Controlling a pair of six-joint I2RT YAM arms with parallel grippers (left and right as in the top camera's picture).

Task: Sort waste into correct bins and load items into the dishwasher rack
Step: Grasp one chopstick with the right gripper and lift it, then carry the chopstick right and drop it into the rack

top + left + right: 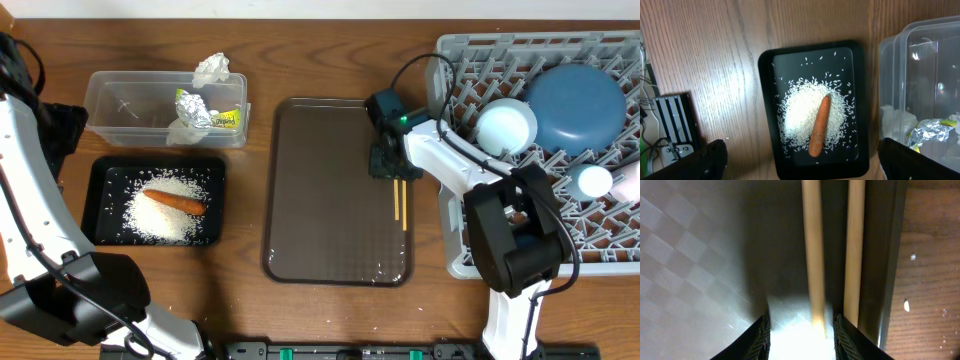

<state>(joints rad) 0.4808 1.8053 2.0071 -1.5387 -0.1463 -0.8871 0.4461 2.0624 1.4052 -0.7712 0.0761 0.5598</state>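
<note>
Chopsticks (400, 204) lie along the right rim of the tray (320, 200), and the right gripper (801, 332) hangs open over them, straddling only one, so closing may leave the other behind or let the thin stick slip.

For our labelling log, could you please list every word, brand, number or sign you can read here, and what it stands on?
No text can be read in any view.
The foil wrapper in the clear tub carries green-yellow print, but it is too small and crumpled to make out.
</note>
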